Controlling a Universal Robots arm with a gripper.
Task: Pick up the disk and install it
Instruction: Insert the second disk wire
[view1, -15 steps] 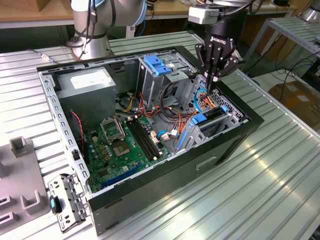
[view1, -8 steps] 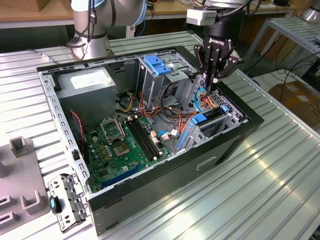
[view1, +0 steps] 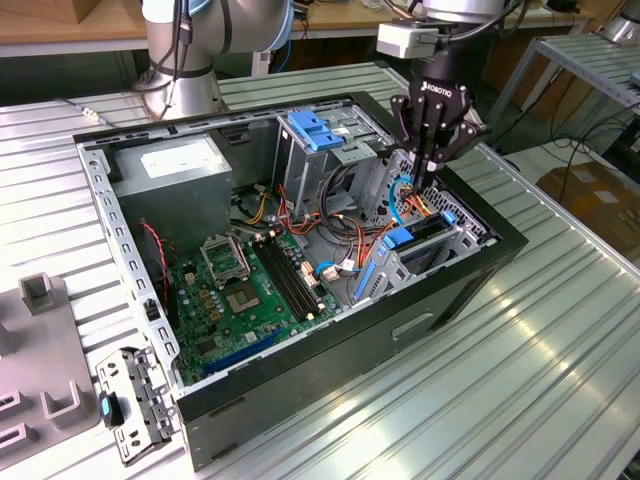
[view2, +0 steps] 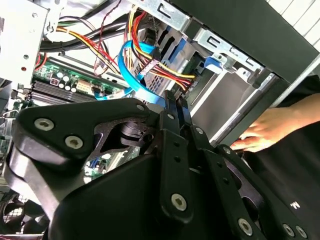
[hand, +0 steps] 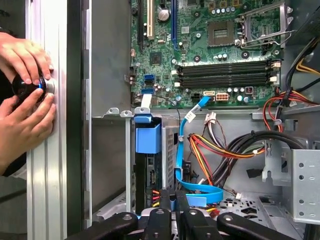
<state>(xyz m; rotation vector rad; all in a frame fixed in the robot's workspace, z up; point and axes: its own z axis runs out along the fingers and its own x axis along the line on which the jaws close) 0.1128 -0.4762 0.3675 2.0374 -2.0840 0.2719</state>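
Evidently, the flat grey-metal disk (view1: 428, 230) (hand: 150, 175) with blue plastic side rails is already seated edge-on in the metal drive cage (view1: 455, 240) at the front of the open black computer case (view1: 400, 310), on the exterior view's right. Just above it, the black gripper (view1: 428, 170) (view2: 176, 97) (hand: 173, 196) is held with its fingers pressed together, and nothing is seen clamped between them. A flat blue data cable (hand: 187, 150) is looped just beside the fingertips. The green motherboard (view1: 240, 290) is laid on the case floor. Outside the case wall, a person's hands (hand: 25, 100) are rested on a round black knob (hand: 27, 86).
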